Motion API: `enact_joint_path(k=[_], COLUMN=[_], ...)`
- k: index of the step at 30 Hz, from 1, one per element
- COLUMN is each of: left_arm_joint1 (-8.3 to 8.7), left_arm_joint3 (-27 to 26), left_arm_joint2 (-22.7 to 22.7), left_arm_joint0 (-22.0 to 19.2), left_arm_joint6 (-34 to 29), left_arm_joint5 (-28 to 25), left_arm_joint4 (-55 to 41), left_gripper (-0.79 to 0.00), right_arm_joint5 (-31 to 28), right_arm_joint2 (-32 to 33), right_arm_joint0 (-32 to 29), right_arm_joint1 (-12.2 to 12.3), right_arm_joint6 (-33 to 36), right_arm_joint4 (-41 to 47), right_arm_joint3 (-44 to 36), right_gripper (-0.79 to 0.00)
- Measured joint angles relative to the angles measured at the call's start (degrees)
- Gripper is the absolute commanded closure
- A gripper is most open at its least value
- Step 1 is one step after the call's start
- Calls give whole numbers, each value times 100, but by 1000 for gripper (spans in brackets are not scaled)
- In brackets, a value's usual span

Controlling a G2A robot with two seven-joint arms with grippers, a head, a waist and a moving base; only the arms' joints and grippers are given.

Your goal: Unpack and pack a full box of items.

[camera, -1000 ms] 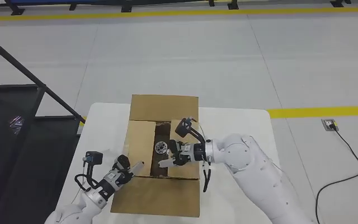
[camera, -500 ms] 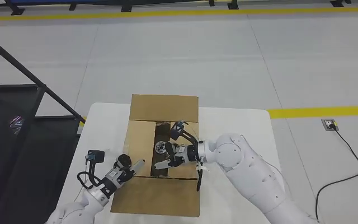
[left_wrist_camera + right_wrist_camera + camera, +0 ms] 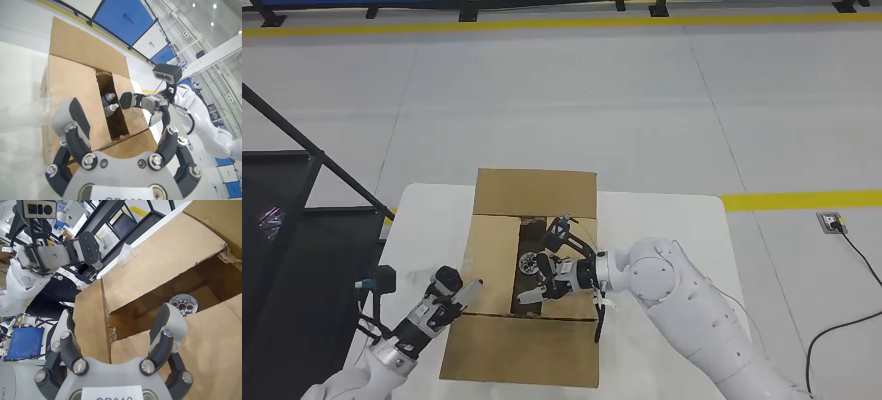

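A brown cardboard box (image 3: 492,250) stands on the white table (image 3: 672,230), its top flaps parted along a narrow slot. My right gripper (image 3: 534,292) hangs open over the near end of the slot, its fingers (image 3: 166,321) straddling a flap edge and holding nothing. Inside the box (image 3: 160,256) lies a round metal disc (image 3: 182,306), also visible from above (image 3: 531,263). Two spray bottles (image 3: 108,103) stand in the slot of the box (image 3: 75,85). My left gripper (image 3: 457,292) is open and empty beside the box's near left corner, and the right wrist view shows it (image 3: 88,249) too.
A clear plastic bag (image 3: 128,254) lies on the table against the box's left side. A black rack (image 3: 282,260) stands left of the table. The table's right half (image 3: 672,300) is bare apart from my right arm.
My left arm has risen a little, still beside the box's near left corner. My right gripper has slid a little left and down along the slot, still open.
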Motion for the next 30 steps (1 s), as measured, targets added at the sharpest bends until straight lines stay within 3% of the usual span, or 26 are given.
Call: enact_joint_path(k=[12,30], left_arm_joint1=[11,12], left_arm_joint3=[-134,-213], left_arm_joint2=[-1237,-1437], left_arm_joint0=[627,672], left_arm_joint6=[323,262], left_arm_joint5=[-468,-614], left_arm_joint4=[-1182,-1321], left_gripper=[-785,-785], right_arm_joint5=[0,0], right_arm_joint2=[0,0], right_arm_joint0=[0,0], right_arm_joint1=[0,0], right_arm_joint6=[0,0], right_arm_joint4=[0,0], right_arm_joint3=[0,0], right_gripper=[-785,-785])
